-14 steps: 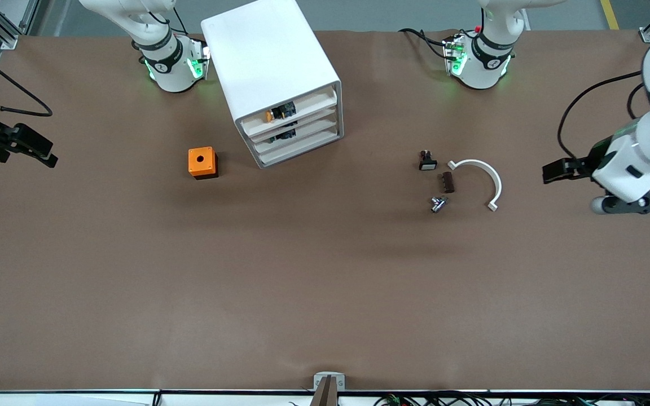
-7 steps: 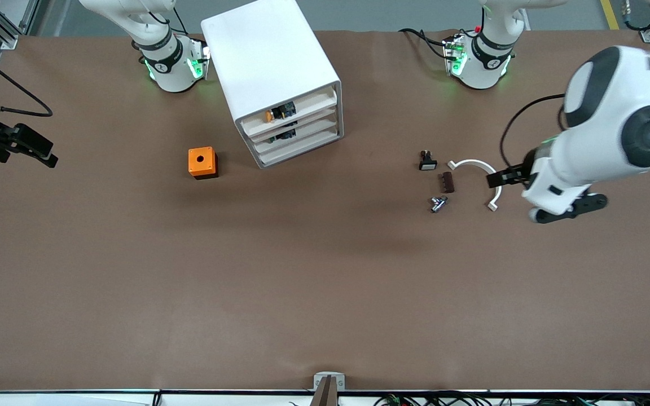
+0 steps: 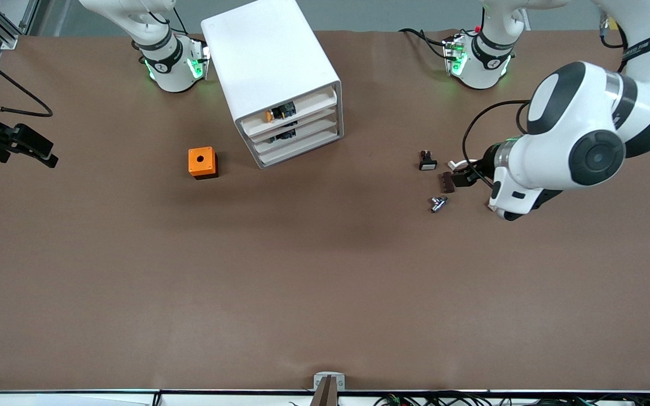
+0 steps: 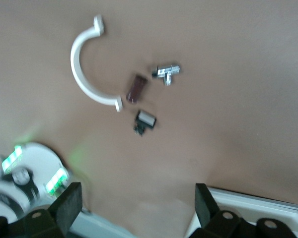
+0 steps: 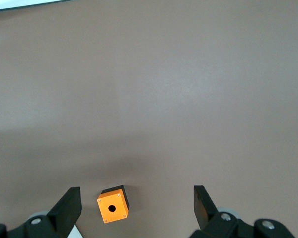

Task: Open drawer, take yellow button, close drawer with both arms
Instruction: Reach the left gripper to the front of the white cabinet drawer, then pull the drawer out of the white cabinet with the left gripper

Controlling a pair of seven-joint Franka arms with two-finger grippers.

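The white cabinet (image 3: 271,67) stands near the right arm's base, and its top drawer (image 3: 302,107) sits pushed in. The button (image 3: 269,116) shows its orange cap at that drawer's front. My left gripper (image 3: 462,179) (image 4: 136,206) hangs open and empty over the white arc and the brown piece, well away from the cabinet. My right gripper (image 3: 40,151) (image 5: 135,208) waits open and empty at the right arm's end of the table. In its wrist view the orange cube (image 5: 112,204) lies between its fingers (image 5: 67,208), lower down on the table.
The orange cube with a hole (image 3: 202,162) sits beside the cabinet. A black white-faced piece (image 3: 427,162), a brown piece (image 3: 447,182), a small metal part (image 3: 438,203) and a white arc (image 3: 459,164), partly under the left arm, lie together. The cabinet's corner (image 4: 258,206) shows in the left wrist view.
The left arm has swung in from its end of the table, bringing its open gripper over the white arc and the brown piece. The right arm has not moved.
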